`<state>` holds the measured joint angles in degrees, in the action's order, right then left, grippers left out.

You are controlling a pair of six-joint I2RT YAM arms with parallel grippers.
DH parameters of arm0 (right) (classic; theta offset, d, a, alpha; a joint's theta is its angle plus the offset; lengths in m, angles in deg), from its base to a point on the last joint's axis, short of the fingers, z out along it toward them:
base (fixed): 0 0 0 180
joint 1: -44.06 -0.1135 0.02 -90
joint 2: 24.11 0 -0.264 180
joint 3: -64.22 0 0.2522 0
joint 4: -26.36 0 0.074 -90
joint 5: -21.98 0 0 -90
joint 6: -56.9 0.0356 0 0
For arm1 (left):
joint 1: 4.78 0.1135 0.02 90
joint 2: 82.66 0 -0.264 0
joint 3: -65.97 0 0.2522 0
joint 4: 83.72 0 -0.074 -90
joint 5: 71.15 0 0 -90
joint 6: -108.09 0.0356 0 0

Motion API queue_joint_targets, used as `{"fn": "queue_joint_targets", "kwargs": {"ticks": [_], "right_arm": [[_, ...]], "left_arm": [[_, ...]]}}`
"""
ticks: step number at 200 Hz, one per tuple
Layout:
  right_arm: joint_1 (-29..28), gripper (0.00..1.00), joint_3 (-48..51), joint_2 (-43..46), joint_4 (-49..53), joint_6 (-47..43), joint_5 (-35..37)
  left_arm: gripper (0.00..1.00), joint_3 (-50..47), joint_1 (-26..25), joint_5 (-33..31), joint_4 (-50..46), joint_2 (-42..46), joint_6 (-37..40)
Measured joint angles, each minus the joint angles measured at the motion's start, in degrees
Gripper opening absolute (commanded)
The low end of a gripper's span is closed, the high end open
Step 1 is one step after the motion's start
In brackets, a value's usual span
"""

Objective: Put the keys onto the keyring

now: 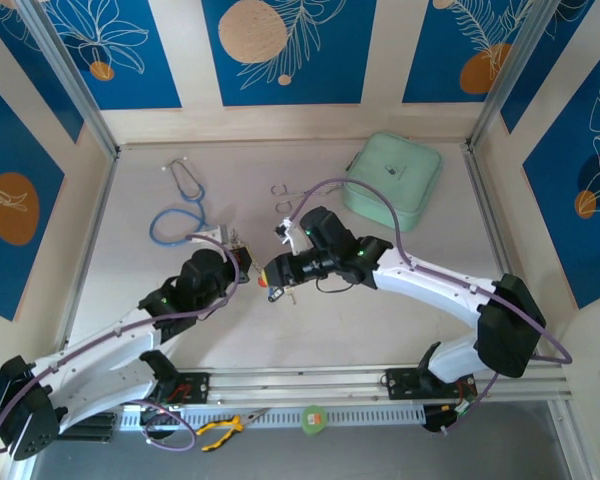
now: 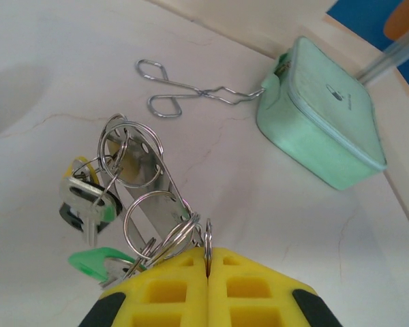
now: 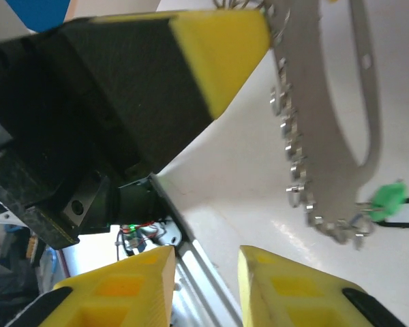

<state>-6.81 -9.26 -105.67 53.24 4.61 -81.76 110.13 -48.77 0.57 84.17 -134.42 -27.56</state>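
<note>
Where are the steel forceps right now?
The forceps lie far-centre on the table in the top view, between the stethoscope and the mint case.

stethoscope (image 1: 180, 205): far left on the table (image 1: 120, 255), behind the left arm
forceps (image 2: 203, 90): far middle, between stethoscope and case, tips at the case's edge
case (image 1: 392, 180): far right, behind the right arm
keyring (image 2: 150, 180): mid-table, between left gripper (image 2: 208, 255) and right gripper (image 3: 206, 255)
keys (image 2: 88, 201): on the keyring

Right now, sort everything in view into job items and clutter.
For the job: keys, keyring.
Just lying about: forceps, green case, stethoscope, pliers.
</note>
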Motion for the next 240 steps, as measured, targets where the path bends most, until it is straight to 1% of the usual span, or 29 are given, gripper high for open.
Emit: {"fn": "queue_joint_targets", "kwargs": {"ticks": [41,76,107,138,193,240], "right_arm": [[-0.28,0.26,0.0,-1.92,-3.21,6.03,1.53],[-0.35,0.26,-0.39,-3.98,-6.88,9.55,2.82],[0.07,0.24,-1.62,-4.26,-6.93,9.7,4.0],[0.09,0.24,-1.9,-4.22,-6.91,9.77,4.61],[-2.54,0.26,-1.53,-5.31,-11.72,10.88,6.16],[-2.54,0.29,1.16,-9.42,-19.19,10.62,9.05]], "left_arm": [[0.0,2.21,-0.02,-1.9,-4.15,-0.46,-7.87],[0.0,4.2,0.0,-2.84,-7.17,-0.98,-11.74],[0.0,4.81,-0.02,-3.06,-8.0,-1.57,-12.85],[0.0,5.05,-0.02,-3.43,-8.68,-2.12,-14.56],[0.0,8.17,0.0,-5.6,-11.74,-4.68,-23.28],[0.0,14.08,0.28,-6.43,-20.11,-8.85,-31.61]]}}
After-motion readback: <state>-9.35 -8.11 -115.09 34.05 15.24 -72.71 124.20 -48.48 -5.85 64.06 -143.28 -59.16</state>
